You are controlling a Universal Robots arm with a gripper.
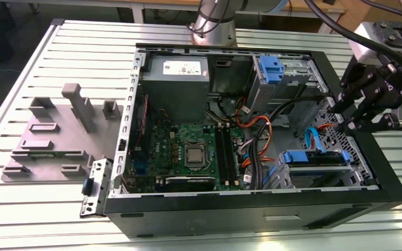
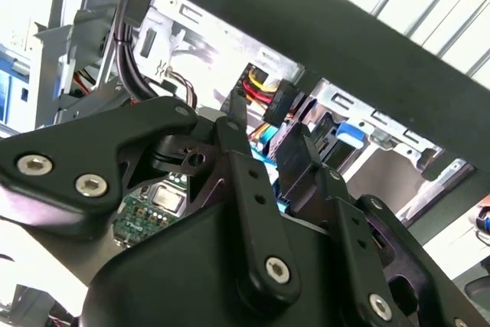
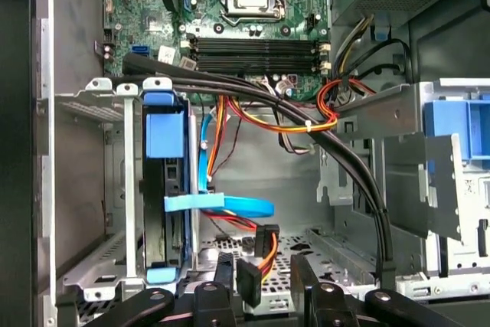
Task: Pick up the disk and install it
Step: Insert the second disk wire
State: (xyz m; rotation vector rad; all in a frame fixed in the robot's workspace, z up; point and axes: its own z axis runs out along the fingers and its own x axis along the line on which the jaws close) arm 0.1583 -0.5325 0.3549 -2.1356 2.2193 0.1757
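- In the exterior view, an open computer case [image 1: 257, 209] lies on its side on a slatted metal bench [image 1: 19, 209]. The tool [image 1: 346, 117] hangs just inside the case wall on the exterior view's right.
- The same view shows a grey tray of blocks [image 1: 54, 136] on the bench, close beside the case on the exterior view's left.
- The first wrist view looks into the case. The disk [image 3: 163, 189] stands edge-on in a grey metal cage [image 3: 99, 181], with its blue bracket showing at both ends. In the exterior view it appears as a blue strip [image 1: 313, 158] in the cage near the tool.
- In the first wrist view the tool's [image 3: 260, 281] fingers [image 3: 222, 277] stand apart. A black plug [image 3: 251, 277] with red and yellow wires sits in the gap; I cannot tell whether it touches them.
- The second wrist view shows that plug [image 2: 279, 101] just beyond the fingertips [image 2: 233, 132], under the dark case rim.
- A loose blue ribbon cable [image 3: 222, 204] lies beside the cage, and thick black cables [image 3: 337, 158] cross the open middle.
- Open floor lies between the cage and a second bay with a blue tab [image 3: 452, 128].
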